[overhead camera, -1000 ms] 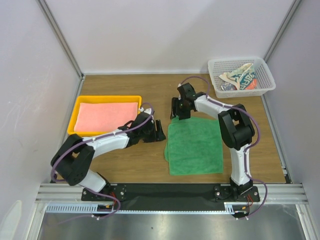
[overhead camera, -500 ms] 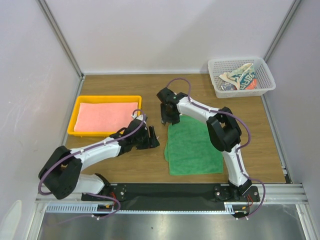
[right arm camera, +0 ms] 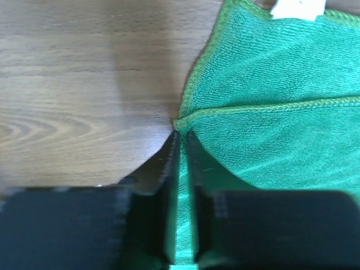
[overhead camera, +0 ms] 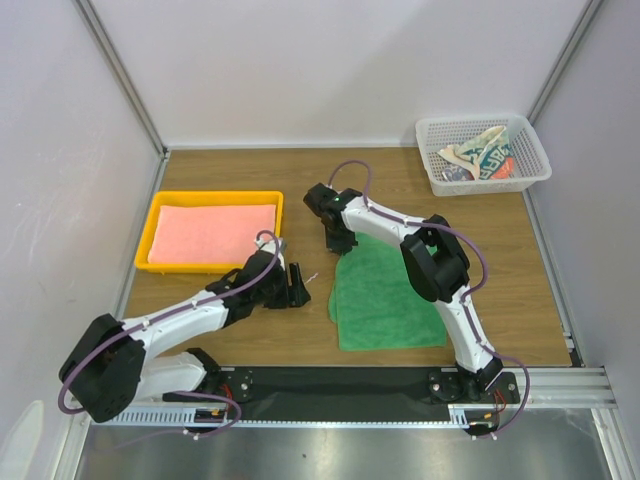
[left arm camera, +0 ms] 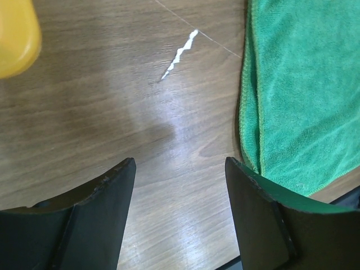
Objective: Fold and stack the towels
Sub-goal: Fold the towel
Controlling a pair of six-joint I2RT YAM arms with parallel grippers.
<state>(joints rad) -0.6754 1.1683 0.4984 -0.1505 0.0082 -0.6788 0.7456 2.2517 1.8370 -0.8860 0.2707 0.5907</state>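
while the right gripper [overhead camera: 336,236] hung over the far edge of the green towel [overhead camera: 392,296] a second ago with its jaws apart, it now sits further left, at the towel's 11 o'clock corner. in the right wrist view the right gripper [right arm camera: 181,135] is clenched to a thin slit, pinching the corner hem of the green towel [right arm camera: 270,101] where an upper layer's edge runs off toward 3 o'clock.

the left gripper [overhead camera: 291,285] has slid nearer to the arm bases and lies at the towel's 9 o'clock, just beside its left edge. its jaws are as wide apart as before, released, with only the wooden table [overhead camera: 240,168] between them. from the left wrist, the left gripper [left arm camera: 180,169] shows the green towel [left arm camera: 298,84] at 2 o'clock and a small white scrap [left arm camera: 180,53] at 12 o'clock.

the towel lies flat and folded where it was. at its 10 o'clock the salmon-pink towel [overhead camera: 212,232] lies flat in the yellow tray [overhead camera: 215,196]. at 1 o'clock the patterned towel [overhead camera: 478,158] lies crumpled in the white mesh basket [overhead camera: 497,186], unchanged.
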